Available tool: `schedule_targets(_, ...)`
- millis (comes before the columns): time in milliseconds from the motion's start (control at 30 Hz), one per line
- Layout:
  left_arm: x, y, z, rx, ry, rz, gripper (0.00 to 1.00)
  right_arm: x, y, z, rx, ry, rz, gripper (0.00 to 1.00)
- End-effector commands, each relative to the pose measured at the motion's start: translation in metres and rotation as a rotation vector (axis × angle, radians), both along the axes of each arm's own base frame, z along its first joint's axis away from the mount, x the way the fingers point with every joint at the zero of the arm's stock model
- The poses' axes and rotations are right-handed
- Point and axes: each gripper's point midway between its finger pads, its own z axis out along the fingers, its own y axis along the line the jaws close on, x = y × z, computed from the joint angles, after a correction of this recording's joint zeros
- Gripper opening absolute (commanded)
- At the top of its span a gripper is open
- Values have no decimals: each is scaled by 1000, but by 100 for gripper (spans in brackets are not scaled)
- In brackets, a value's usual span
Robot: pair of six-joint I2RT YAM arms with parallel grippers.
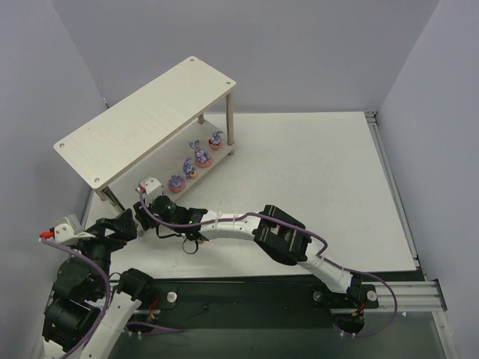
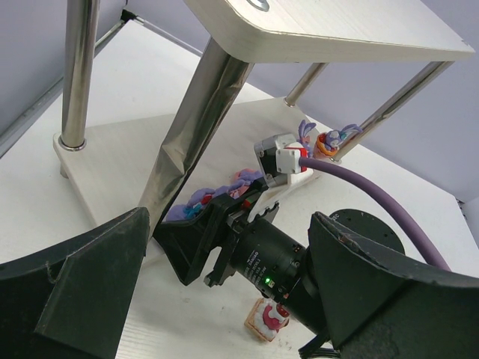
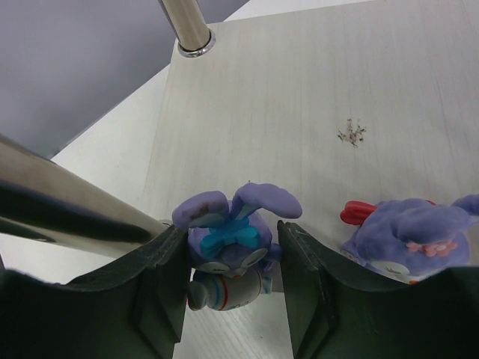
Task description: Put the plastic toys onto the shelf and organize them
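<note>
The shelf (image 1: 142, 123) stands at the back left; its top board (image 2: 337, 30) is bare. Several purple bunnies (image 1: 200, 157) stand in a row on its lower board (image 3: 299, 97). My right gripper (image 1: 153, 196) reaches across to the near end of that board and is shut on a purple bunny with a blue bow (image 3: 232, 239), next to a bunny with a red bow (image 3: 412, 239). My left gripper (image 2: 228, 224) is open and empty, just left of the right gripper (image 2: 247, 217). A red-pink strawberry bear (image 2: 269, 320) lies on the table under the right wrist.
A shiny shelf leg (image 2: 198, 127) stands close on the left of the held bunny, and another leg (image 3: 187, 26) stands at the far edge of the board. The white table (image 1: 314, 172) stretches to the right. Grey walls close in on the back and sides.
</note>
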Motion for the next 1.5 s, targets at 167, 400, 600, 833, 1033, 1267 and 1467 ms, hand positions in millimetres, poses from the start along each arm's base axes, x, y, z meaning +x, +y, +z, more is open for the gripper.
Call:
schedule_targets(167, -9, 7, 12, -25, -70, 15, 97, 16, 6, 13, 40, 2, -56, 32)
schedule_targets(400, -9, 7, 13, -26, -71, 15, 97, 17, 9, 15, 32, 11, -45, 43)
schedule_targets(600, -9, 7, 12, -25, -70, 16, 97, 15, 10, 22, 43, 8, -38, 55)
schedule_targets(833, -8, 7, 13, -25, -70, 16, 97, 15, 9, 28, 48, 1, -40, 62)
schedule_targets(1033, -8, 7, 13, -24, -69, 16, 97, 14, 9, 33, 61, -1, -39, 64)
schedule_targets(1267, -9, 7, 13, -24, -69, 17, 97, 10, 3, 50, 93, -7, -29, 66)
schedule_targets(1467, -8, 7, 12, -25, -68, 18, 97, 6, -2, 60, 113, -17, -21, 67)
